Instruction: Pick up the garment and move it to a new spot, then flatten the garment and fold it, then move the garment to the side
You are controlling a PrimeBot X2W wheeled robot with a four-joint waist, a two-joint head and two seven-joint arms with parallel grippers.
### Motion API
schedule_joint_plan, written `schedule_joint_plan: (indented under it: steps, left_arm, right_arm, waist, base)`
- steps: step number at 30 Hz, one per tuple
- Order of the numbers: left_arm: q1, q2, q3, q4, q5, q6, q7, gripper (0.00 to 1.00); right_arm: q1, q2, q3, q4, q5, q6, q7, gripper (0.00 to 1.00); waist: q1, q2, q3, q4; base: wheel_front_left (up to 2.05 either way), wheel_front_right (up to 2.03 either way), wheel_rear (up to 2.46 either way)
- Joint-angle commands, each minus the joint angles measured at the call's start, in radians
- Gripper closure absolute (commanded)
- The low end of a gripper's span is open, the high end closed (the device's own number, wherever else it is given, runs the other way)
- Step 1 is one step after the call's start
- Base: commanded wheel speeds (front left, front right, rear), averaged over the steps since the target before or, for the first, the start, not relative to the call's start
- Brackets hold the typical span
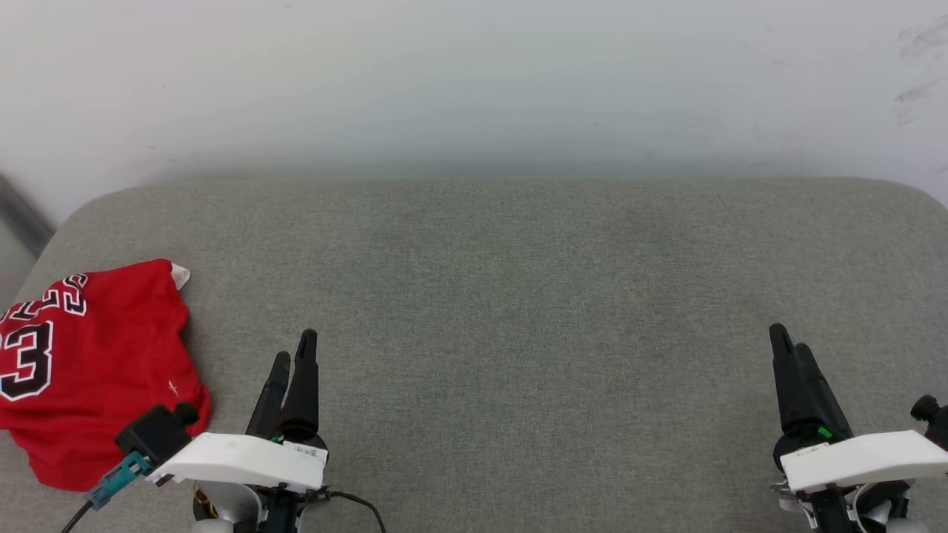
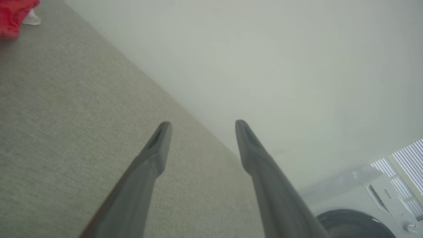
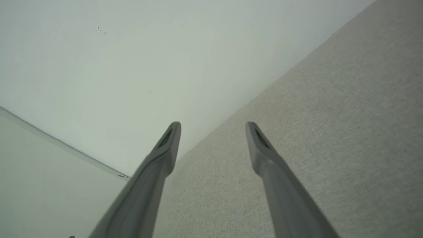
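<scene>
Two grippers: we are seeing the left gripper at the lower left and the right gripper at the lower right of the head view, both hanging over the grey cushion.
Left gripper's fingers: we are finding them spread wide in the left wrist view, gripping nothing.
Right gripper's fingers: they are standing just as wide apart in the right wrist view, gripping nothing.
One shirt: it is lying bunched at the cushion's left edge, near the left gripper but apart from its fingers, red with black white-edged lettering and a 3 facing up.
Head view: it is giving us the lettering and both grippers together.
Left wrist view: it is adding one washing machine and one window blind, plus a red corner of the shirt.
Right wrist view: it is adding one seam crossing the pale wall.
</scene>
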State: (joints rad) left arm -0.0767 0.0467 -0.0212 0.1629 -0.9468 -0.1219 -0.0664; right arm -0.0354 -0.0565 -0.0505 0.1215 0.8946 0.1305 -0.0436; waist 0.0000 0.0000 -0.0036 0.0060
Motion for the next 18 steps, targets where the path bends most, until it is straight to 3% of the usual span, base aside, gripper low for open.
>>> schedule_joint_plan:
  steps: [1, 18]
  left_arm:
    - [-0.024, 0.003, -0.004, -0.015, 0.038, 0.003, -0.01, 0.0]
    - [-0.033, 0.024, -0.054, 0.012, 0.361, 0.024, -0.062, 0.0]
  right_arm:
    - [-0.002, 0.001, 0.0, -0.023, -0.041, 0.0, -0.001, 0.0]
    - [0.041, 0.006, -0.001, -0.093, -0.378, 0.0, 0.025, 0.0]
  waist:
    - [0.0, 0.0, -0.001, 0.0]
    - [0.0, 0.0, -0.011, 0.001]
  base:
    - [0.0, 0.0, 0.0]
    - [0.0, 0.0, 0.0]
